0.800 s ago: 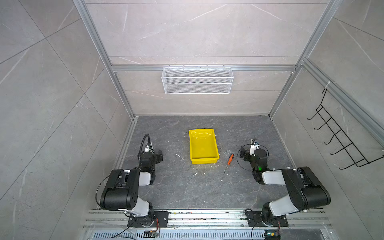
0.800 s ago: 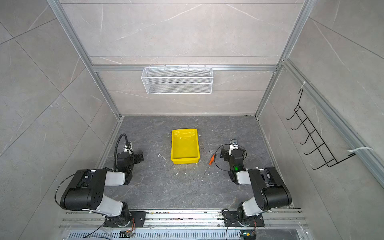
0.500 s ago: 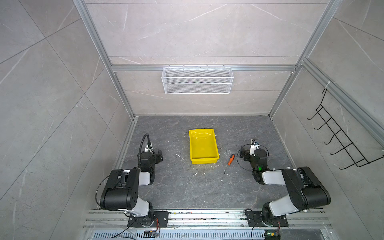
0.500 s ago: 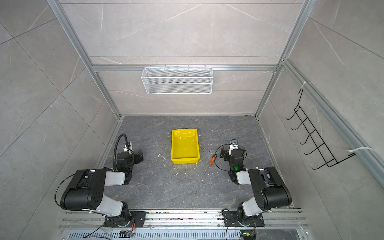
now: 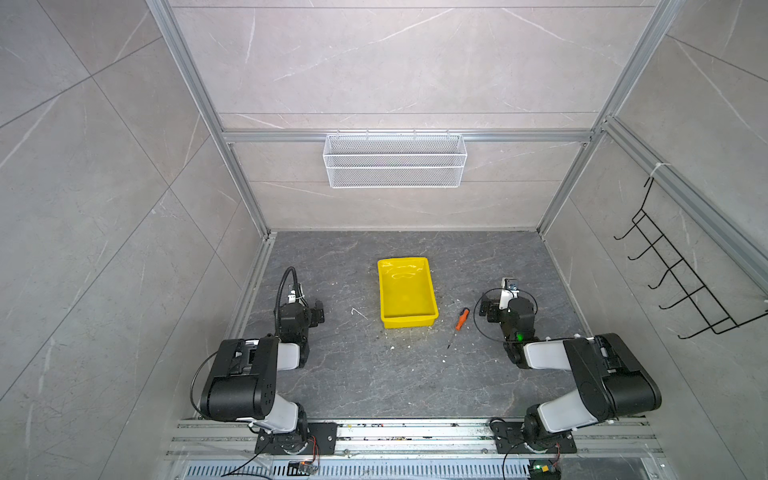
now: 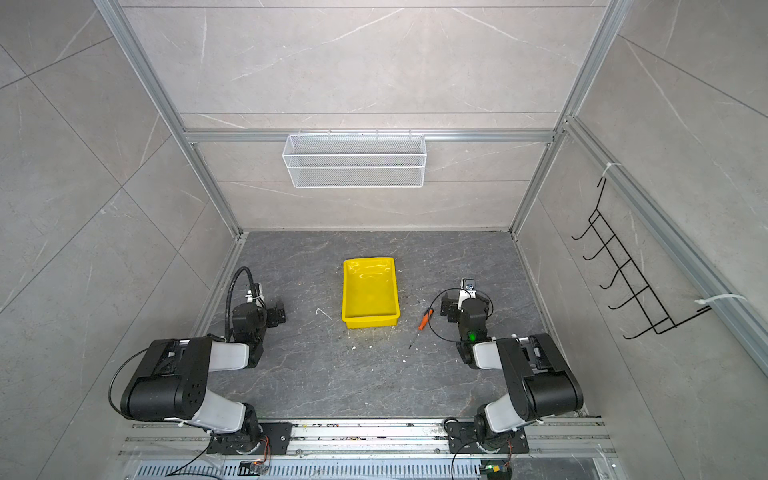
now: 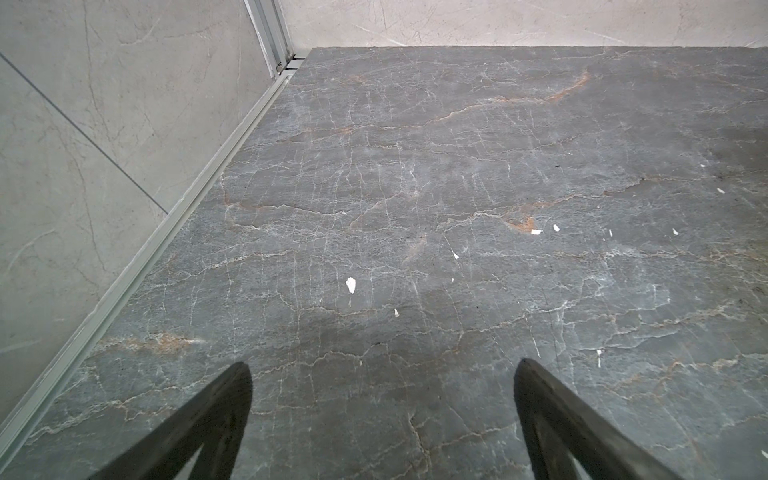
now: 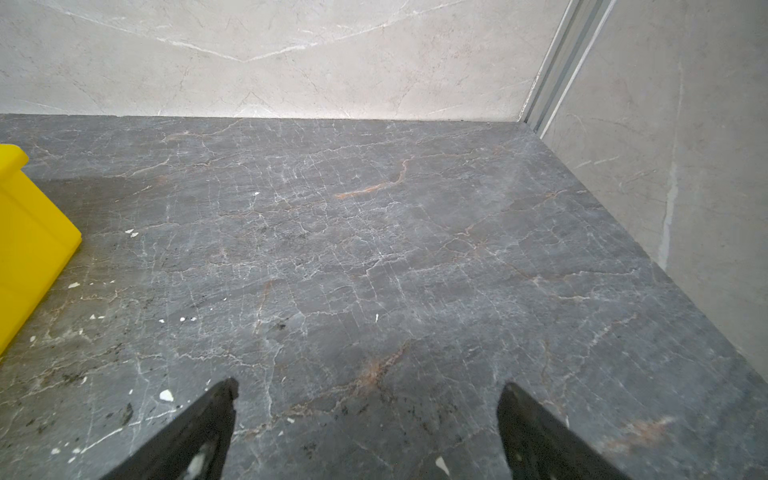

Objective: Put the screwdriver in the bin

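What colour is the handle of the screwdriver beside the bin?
Orange. The screwdriver shows best in a top view.

A small slim orange-handled screwdriver with a thin dark metal shaft (image 5: pixel 458 325) is lying flat just left of the right gripper (image 8: pixel 365 390) and its jaws. It is resting between them and a shallow rectangular bright yellow plastic bin (image 5: pixel 409 322), which is sitting upright.

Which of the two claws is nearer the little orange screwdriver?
The right claw: the screwdriver lies just beside it; the left claw sits beyond the yellow bin.
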`<control>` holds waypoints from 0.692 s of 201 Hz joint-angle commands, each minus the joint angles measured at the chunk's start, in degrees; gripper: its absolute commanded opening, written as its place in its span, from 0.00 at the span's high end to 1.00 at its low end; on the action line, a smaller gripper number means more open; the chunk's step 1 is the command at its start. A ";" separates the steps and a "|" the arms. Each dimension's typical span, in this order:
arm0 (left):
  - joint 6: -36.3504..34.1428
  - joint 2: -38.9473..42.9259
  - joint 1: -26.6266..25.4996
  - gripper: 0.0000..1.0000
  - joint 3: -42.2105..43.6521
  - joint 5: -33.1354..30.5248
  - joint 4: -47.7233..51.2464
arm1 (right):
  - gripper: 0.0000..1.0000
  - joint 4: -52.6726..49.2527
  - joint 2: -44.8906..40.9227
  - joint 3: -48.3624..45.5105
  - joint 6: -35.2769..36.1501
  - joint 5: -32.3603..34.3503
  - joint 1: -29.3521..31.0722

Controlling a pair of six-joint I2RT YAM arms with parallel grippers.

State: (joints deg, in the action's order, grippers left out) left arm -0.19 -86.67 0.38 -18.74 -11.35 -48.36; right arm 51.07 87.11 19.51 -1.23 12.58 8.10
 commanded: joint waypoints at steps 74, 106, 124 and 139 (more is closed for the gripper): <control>0.64 0.63 0.23 0.00 -1.24 0.89 -1.52 | 0.01 0.30 -0.10 0.71 0.88 -0.45 -0.10; 0.69 0.70 0.24 0.00 -1.15 0.79 -1.55 | 0.01 1.47 -0.36 -0.10 1.68 -0.98 0.06; 0.41 0.80 0.15 0.00 -0.84 0.65 -1.97 | 0.01 5.62 -0.64 -2.36 4.43 -5.86 0.69; 0.27 0.80 -0.01 0.00 -0.71 0.56 -2.29 | 0.01 10.75 -1.07 -5.47 5.63 -8.01 1.04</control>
State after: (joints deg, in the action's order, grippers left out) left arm -0.19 -86.67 0.38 -18.74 -11.38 -48.36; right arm 54.11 87.05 18.15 1.06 9.67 8.36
